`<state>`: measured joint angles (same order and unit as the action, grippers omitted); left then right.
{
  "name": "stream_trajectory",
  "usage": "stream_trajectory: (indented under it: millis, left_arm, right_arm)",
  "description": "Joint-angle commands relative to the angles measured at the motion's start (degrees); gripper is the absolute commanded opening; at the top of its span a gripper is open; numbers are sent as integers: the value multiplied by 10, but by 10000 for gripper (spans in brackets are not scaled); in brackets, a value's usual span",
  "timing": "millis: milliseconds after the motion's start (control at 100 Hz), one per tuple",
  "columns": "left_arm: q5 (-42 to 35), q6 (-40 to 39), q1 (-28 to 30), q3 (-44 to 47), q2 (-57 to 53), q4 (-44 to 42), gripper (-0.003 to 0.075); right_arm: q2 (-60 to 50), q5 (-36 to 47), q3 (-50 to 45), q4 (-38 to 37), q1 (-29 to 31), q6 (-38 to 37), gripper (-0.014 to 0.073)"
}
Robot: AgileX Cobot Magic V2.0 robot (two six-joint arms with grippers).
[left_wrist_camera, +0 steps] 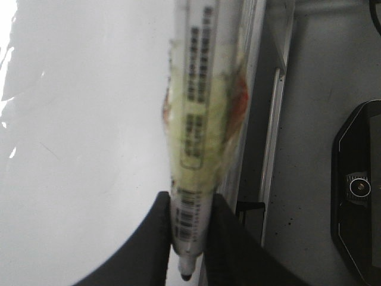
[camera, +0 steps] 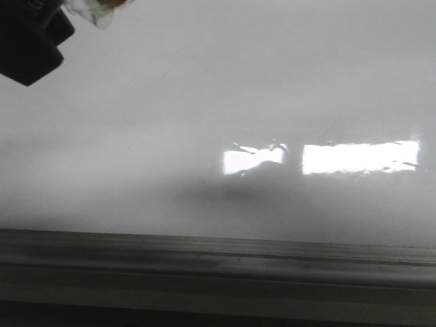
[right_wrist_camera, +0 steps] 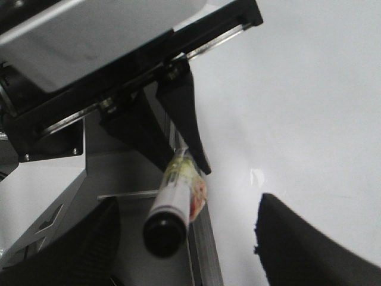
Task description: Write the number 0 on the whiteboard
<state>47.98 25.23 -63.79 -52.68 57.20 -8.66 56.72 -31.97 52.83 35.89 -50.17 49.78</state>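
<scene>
Black fingers [left_wrist_camera: 223, 250] of the left gripper [left_wrist_camera: 189, 238] clamp a white barcode-printed marker pen [left_wrist_camera: 199, 119] above the large glossy white whiteboard [camera: 204, 88], which bears no drawn 0. Right gripper [right_wrist_camera: 184, 250] fingers stand spread apart, holding nothing.

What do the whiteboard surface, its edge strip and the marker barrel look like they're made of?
Whiteboard: glossy white coated panel, judging by the sharp window glare on it; whether melamine or enamel can't be told. No 0 is visible on it yet. Frame strip: grey with a dull sheen and ridged profile, probably aluminium. Marker, clamped in the left gripper: smooth white plastic-looking barrel with a printed label under clear wrap.
</scene>
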Motion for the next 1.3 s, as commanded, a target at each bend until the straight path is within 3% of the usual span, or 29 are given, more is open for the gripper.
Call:
stream_trajectory:
  millis: [0,260,500,850,1290]
  left_arm:
    - [-28,-2,-5,-14,-9,-5,-20]
    - [-28,-2,-5,-14,-9,-5,-20]
    - [-28,-2,-5,-14,-9,-5,-20]
    - [-28,1,-5,-14,-9,-5,-20]
    - [-28,1,-5,-14,-9,-5,-20]
  right_arm:
    - [12,60,20,15,-10,8,425]
    - [49,65,20,23,-13,8,418]
    - [52,68,20,43,-13,8,325]
    - [67,65,22,72,-14,8,322]
    - [78,23,22,90,-14,8,-66]
